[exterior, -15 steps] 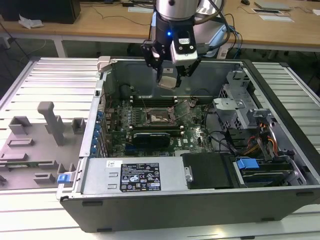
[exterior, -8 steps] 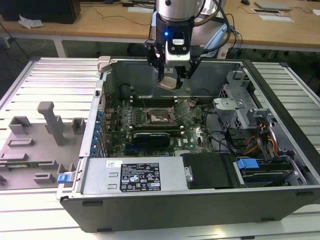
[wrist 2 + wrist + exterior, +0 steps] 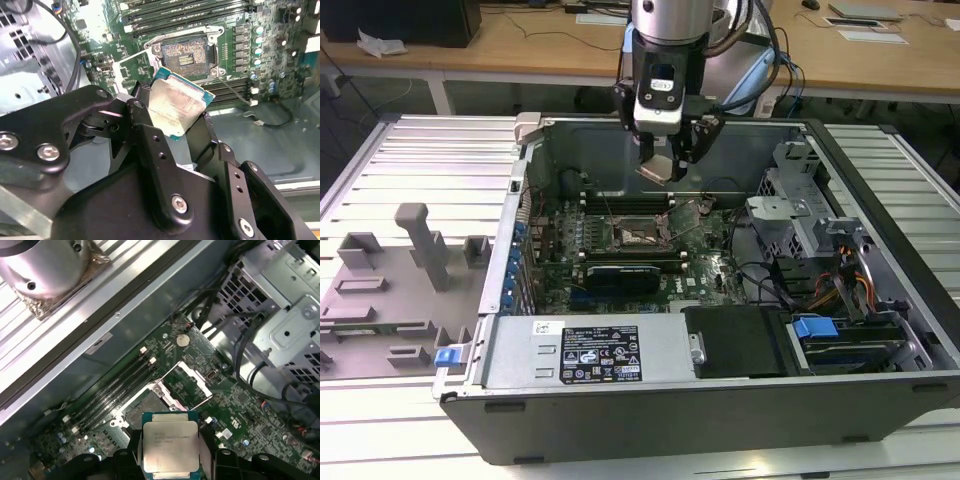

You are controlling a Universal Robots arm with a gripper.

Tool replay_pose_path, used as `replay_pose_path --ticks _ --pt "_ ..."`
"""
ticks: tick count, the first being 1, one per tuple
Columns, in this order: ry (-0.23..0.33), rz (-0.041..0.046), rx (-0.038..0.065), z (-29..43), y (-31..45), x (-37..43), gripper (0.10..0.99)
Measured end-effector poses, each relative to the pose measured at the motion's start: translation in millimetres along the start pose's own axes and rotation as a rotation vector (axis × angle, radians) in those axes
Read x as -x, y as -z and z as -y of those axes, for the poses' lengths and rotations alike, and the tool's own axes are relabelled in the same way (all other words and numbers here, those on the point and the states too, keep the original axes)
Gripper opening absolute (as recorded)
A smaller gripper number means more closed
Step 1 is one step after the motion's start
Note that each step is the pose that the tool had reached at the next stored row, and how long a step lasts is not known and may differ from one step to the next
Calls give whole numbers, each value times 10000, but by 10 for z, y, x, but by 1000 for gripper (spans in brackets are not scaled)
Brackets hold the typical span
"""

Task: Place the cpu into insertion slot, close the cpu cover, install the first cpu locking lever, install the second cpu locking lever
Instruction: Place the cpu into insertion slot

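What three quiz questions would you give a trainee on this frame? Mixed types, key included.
1. True or false: the cpu already sits in the insertion slot.
2. How does the cpu cover stand? A) shut over the socket B) swung up, open C) lying outside the case
3. Fill in: the end effector is shut on the ____.

Key:
1. False: the cpu is held in the air, clear of the insertion slot.
2. B
3. cpu
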State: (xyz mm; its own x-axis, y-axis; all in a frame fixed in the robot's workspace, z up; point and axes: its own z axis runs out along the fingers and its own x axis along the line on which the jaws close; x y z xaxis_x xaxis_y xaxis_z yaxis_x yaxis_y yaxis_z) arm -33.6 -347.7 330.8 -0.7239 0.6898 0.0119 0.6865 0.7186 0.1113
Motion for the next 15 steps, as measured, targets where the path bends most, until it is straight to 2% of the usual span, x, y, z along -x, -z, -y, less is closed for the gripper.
replay_pose_path --ticks 6,12,15 --pt "-949 119 -2 3 -30 1 541" --pt "-2199 261 11 7 -66 1 541" --pt "-2654 312 15 11 -91 1 541"
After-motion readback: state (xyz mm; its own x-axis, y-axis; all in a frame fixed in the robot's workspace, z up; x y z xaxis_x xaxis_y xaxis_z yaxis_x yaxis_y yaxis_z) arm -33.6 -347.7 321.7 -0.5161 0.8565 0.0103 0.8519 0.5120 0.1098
